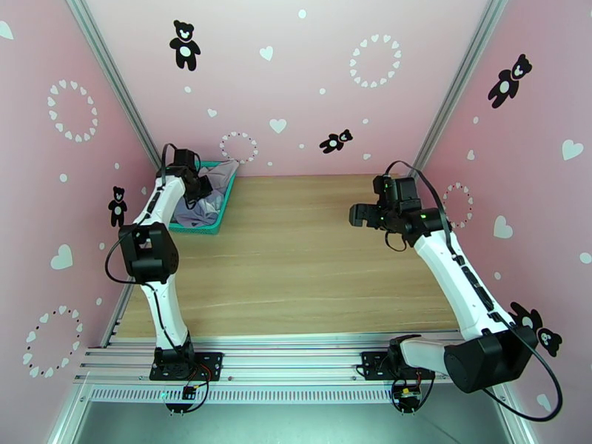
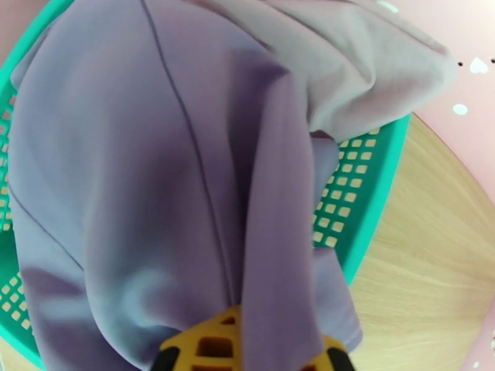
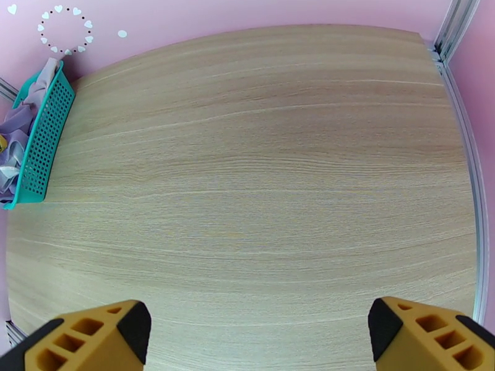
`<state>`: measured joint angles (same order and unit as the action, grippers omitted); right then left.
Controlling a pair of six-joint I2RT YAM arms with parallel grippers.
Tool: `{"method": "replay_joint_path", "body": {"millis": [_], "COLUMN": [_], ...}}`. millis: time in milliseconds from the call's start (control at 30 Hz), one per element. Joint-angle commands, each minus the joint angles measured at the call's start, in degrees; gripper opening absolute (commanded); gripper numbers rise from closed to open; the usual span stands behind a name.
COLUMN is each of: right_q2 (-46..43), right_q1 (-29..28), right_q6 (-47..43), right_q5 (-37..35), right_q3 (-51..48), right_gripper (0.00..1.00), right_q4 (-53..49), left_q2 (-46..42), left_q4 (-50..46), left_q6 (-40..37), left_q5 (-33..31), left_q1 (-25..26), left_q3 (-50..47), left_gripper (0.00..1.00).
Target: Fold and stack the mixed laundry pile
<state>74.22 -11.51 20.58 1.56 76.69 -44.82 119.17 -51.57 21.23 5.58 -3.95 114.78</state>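
At ten o'clock on the table (image 1: 296, 260), inside the green mesh basket (image 1: 196, 229), the laundry pile (image 1: 201, 213) is seen bunched, and a ridge of the grey-lavender garment (image 2: 154, 180) is pinched between the pressed-together fingers of the left gripper (image 2: 247, 350). First step is judged in hand: one garment being picked out, nothing yet folded or stacked. A lift clear of the basket rim and a carry toward the table centre are judged to be called for next, while the right gripper (image 3: 260, 335), fingers spread wide with nothing between, is held over the three o'clock side.
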Motion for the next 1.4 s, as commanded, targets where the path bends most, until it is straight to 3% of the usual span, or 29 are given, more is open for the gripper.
{"method": "replay_joint_path", "body": {"millis": [0, 233, 367, 567, 767, 900, 1033, 1067, 1133, 1200, 1367], "right_q2": [-1.9, -5.4, -6.8, -7.8, -7.6, -6.5, -5.1, -4.8, -4.2, -3.6, 0.0], "right_q1": [-0.4, -0.5, -0.5, -0.5, -0.5, -0.4, -0.3, -0.3, 0.1, 0.3, -0.4], "right_q6": [0.0, 0.9, 1.0, 1.0, 0.8, 0.4, -0.3, -0.3, -0.6, -1.2, -4.3], "right_q5": [1.4, 4.3, 5.1, 4.0, 2.3, 0.4, -2.0, -2.6, -3.7, -4.3, 3.0], "right_q3": [2.0, 2.0, 1.9, 1.0, -0.6, -1.0, -0.8, -0.7, -0.5, 0.1, 2.2], "right_gripper": [0.99, 0.99, 0.99, 0.99, 0.99, 0.99, 0.99, 0.99, 0.99, 0.99, 0.99], "right_q4": [-1.1, -0.8, -0.8, -1.6, -1.9, -2.9, -4.7, -5.1, -6.0, -6.8, -5.4], "left_q2": [-8.9, -12.3, -14.3, -18.4, -18.5, -14.5, -5.5, -3.5, 0.2, 1.6, -3.9], "left_q4": [-0.6, -14.8, -17.7, -15.3, -7.8, -0.4, 2.6, 2.6, 2.1, 0.8, -4.3], "left_q6": [-0.6, -2.4, -2.1, -1.0, 2.0, 4.8, 6.3, 6.3, 6.4, 6.2, 6.7], "left_q5": [0.2, 3.0, 6.0, 8.5, 6.8, 7.3, 8.2, 8.1, 6.9, 4.1, -8.1], "left_q1": [0.2, 4.4, 9.3, 19.9, 31.2, 37.6, 44.8, 46.3, 49.1, 50.5, 49.6], "left_q3": [5.0, 25.6, 30.8, 23.7, 9.6, -0.8, -2.6, -2.1, -0.3, 1.1, 1.2], "left_gripper": [0.0, 0.0, 0.0, 0.0, 0.0, 0.0, 0.0, 0.04, 0.66, 0.98, 0.99]}}
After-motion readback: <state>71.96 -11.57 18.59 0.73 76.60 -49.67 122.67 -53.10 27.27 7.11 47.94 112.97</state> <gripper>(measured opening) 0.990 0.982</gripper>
